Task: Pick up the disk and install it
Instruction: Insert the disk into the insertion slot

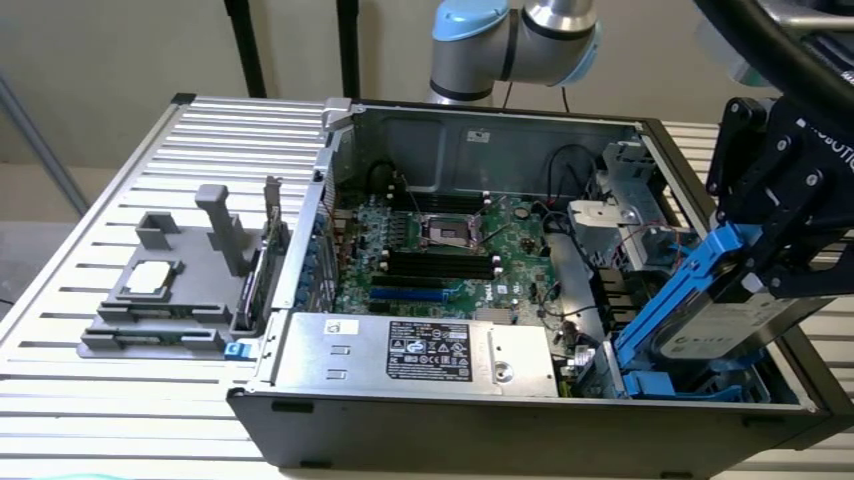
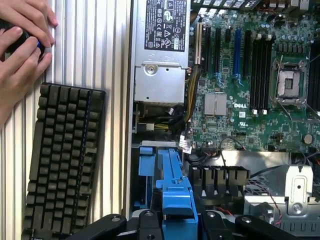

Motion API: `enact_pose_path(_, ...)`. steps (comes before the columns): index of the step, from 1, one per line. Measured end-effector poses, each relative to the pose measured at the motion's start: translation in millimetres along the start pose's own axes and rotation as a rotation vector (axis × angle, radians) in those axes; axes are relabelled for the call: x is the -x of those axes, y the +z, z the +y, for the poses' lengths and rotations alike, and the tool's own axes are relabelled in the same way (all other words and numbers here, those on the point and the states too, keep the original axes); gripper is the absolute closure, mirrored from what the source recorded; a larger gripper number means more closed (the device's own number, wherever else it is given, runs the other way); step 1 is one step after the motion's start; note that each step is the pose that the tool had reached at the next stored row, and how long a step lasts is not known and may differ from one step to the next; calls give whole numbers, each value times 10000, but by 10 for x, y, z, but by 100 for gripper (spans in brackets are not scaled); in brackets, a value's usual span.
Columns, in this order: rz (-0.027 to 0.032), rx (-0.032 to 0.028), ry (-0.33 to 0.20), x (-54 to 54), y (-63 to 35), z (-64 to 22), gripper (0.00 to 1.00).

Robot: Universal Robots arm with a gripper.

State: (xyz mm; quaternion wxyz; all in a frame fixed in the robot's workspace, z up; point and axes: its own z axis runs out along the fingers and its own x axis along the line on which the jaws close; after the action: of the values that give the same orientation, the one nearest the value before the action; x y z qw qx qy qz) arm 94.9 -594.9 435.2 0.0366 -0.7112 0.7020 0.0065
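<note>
The gripper [image 1: 771, 275] is clenched on the disk [image 1: 727, 325], at the exterior view's right edge. The black claw comes down from the upper right of that view and clamps the upper end of the drive, so most of the disk hangs below and toward the exterior view's left of the fingers. The disk is tilted steeply. Its silver-grey body with the white label faces the camera, and one bright blue carrier rail [image 1: 678, 290] runs along its edge on the exterior view's left.

The disk's lower end reaches into the lower right corner of the open computer case [image 1: 441, 435], just above a blue drive bay bracket [image 1: 681, 385]. Whether it touches the bracket cannot be told.

In the wrist view the disk [image 2: 175, 192] appears edge-on as a blue rail standing between the black fingers of the gripper [image 2: 177, 222].

Inside the case, the green motherboard [image 1: 447, 245] lies in the middle of the exterior view. The silver power supply [image 1: 414, 350] with its black and white label lies at the lower middle.

The case sits on a slatted metal table [image 1: 160, 420]. At the exterior view's left, a grey fixture [image 1: 180, 300] stands on the table with a small square silver chip [image 1: 147, 278] on it.

The wrist view also shows a black keyboard [image 2: 62, 160] on the table beside the case. A person's hands [image 2: 22, 37] rest near the keyboard's far end.
</note>
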Motion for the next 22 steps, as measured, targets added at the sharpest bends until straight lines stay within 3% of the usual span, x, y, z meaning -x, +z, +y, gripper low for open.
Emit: enact_pose_path(22, 2, -4, 71, 35, 75, 11, 67)
